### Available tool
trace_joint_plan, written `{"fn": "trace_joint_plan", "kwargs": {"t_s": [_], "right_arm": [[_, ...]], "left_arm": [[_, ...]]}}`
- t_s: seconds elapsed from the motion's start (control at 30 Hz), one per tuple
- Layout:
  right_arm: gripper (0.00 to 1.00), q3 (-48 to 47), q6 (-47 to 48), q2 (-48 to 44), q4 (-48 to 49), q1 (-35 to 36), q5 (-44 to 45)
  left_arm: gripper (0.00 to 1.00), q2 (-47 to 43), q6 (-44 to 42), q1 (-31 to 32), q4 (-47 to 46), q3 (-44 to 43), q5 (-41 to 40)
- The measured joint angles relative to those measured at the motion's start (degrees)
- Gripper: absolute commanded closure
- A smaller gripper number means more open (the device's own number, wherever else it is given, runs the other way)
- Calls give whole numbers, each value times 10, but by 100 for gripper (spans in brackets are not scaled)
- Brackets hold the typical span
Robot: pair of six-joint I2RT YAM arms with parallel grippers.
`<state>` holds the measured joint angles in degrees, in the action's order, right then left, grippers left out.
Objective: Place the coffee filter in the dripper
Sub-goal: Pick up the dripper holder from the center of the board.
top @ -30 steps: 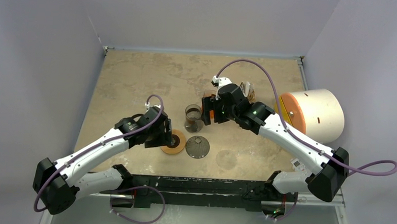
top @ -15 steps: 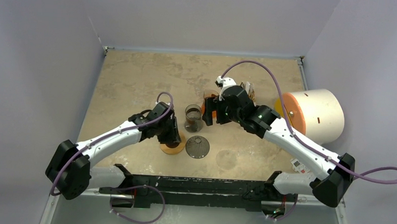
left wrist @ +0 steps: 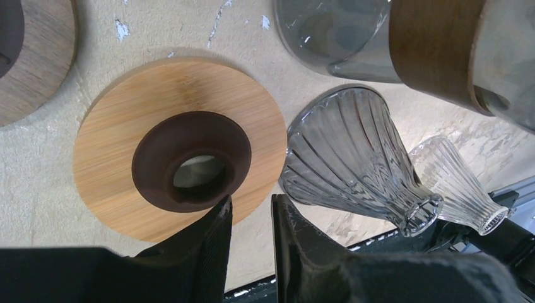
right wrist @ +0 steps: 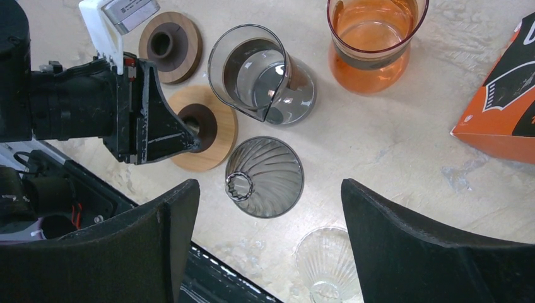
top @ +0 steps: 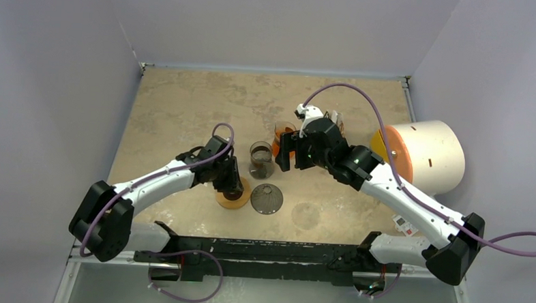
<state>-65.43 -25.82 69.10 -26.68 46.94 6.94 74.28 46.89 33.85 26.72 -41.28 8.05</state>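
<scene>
A smoky ribbed glass dripper stands mouth down on the table. A clear dripper sits beside it. No coffee filter is in view. My left gripper is low over the near edge of a light wooden ring with a brown collar. Its jaws stand a narrow gap apart, with only wood and table showing between them. My right gripper hangs wide open and empty above the carafes.
A glass carafe and an orange carafe stand behind the drippers. A darker wooden ring lies to the left, an orange box to the right. A white cylinder with an orange lid lies at the right edge.
My left gripper has swung down onto the wooden ring's edge and its jaws have narrowed a lot. The right arm has drifted slightly to the right, still open.
</scene>
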Motion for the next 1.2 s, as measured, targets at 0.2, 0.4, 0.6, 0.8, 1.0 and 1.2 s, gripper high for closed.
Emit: {"fn": "trace_joint_plan", "kwargs": {"t_s": [0.2,0.4,0.6,0.8,1.0,1.2], "right_arm": [[15,1,-1,0,0,0,0],[15,2,-2,0,0,0,0],[15,3,-2,0,0,0,0],[15,3,-3,0,0,0,0],[15,10,-3,0,0,0,0],[14,13,-4,0,1,0,-1]], "left_arm": [[75,17,-7,-9,-14,1,3],[77,36,-15,-9,-29,3,5],[78,37,-17,-10,-29,3,5],[79,41,-17,-12,-30,3,4],[79,38,-21,-12,-27,3,-1],[78,30,-27,-11,-13,3,-20]]}}
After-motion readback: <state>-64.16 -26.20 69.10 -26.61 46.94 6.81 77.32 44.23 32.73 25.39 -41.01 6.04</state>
